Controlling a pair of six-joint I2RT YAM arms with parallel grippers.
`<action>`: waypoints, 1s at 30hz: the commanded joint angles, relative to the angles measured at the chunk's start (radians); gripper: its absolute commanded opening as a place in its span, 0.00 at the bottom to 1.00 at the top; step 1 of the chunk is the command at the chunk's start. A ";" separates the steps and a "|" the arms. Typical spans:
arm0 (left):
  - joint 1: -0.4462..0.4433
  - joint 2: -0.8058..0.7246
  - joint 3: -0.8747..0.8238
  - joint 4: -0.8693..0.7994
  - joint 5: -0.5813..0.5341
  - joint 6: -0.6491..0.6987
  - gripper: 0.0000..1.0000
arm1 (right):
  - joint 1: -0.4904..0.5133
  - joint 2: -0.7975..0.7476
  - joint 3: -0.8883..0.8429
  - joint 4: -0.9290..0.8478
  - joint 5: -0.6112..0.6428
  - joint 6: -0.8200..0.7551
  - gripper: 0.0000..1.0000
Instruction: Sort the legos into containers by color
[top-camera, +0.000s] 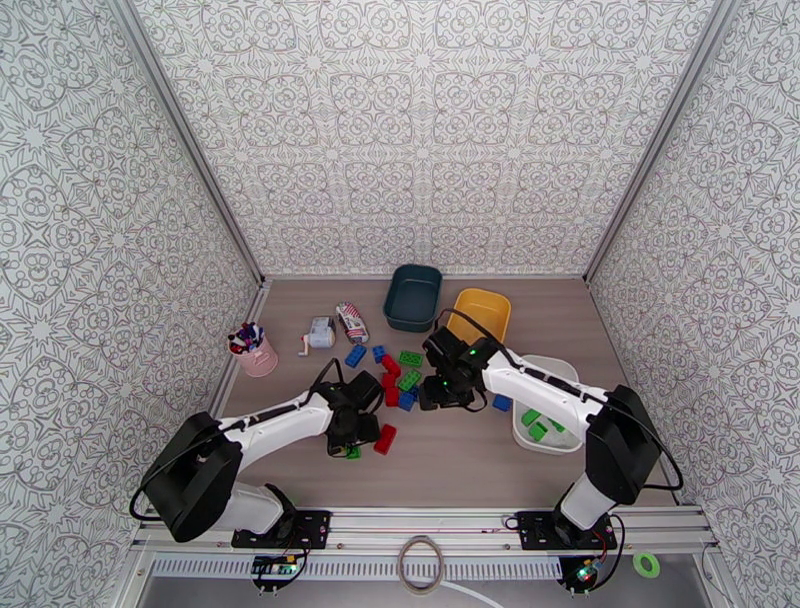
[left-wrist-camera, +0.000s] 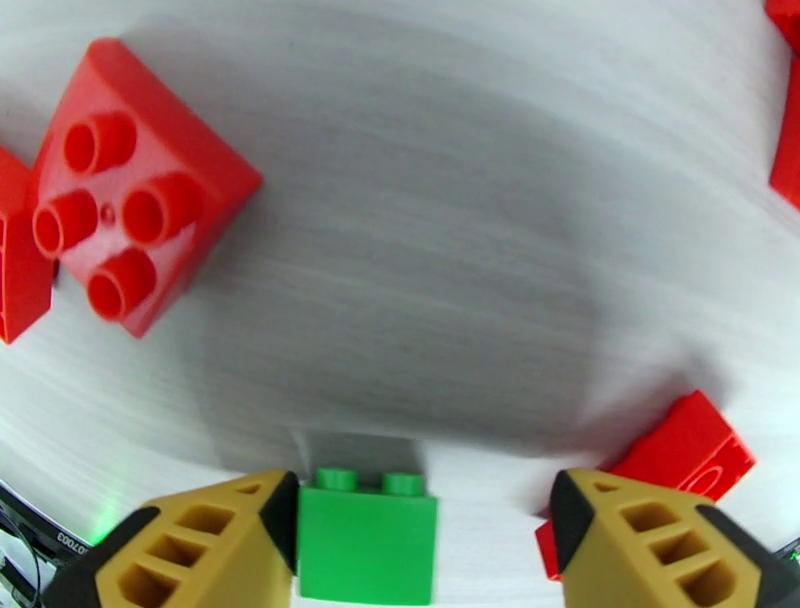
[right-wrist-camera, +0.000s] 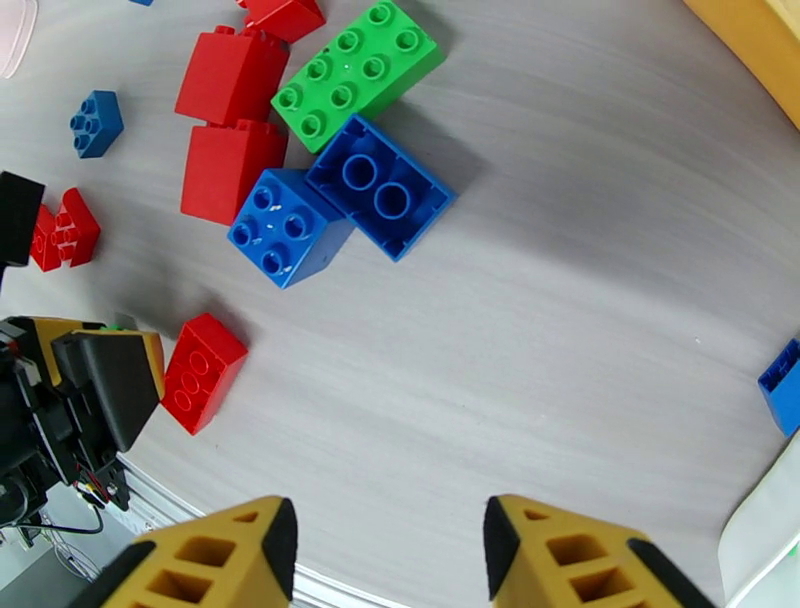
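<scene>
Centering matters: left gripper (left-wrist-camera: 422, 515) fingers stand wide on the table, the green lego (left-wrist-camera: 367, 550) touching the 9 o'clock finger. Shift that way, close, then carry to the white tray (top-camera: 546, 447) at 3 o'clock. Right gripper (right-wrist-camera: 390, 530) fingers are wide and empty.

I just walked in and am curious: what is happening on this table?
The robot is sorting a mixed pile of lego bricks by colour. Its left gripper is open around a small green brick, not yet closed on it. The right gripper hangs open, holding nothing, beside that pile. A few green bricks already lie in the white tray.
</scene>
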 joint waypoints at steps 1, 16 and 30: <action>-0.008 -0.013 -0.024 -0.024 -0.003 -0.027 0.66 | -0.001 -0.032 -0.026 0.002 0.017 0.014 0.54; -0.019 -0.079 0.014 -0.075 -0.006 -0.039 0.34 | -0.084 -0.112 -0.038 -0.119 0.200 0.074 0.56; -0.041 0.048 0.367 0.049 0.109 0.048 0.32 | -0.215 -0.212 -0.038 -0.251 0.276 0.054 0.79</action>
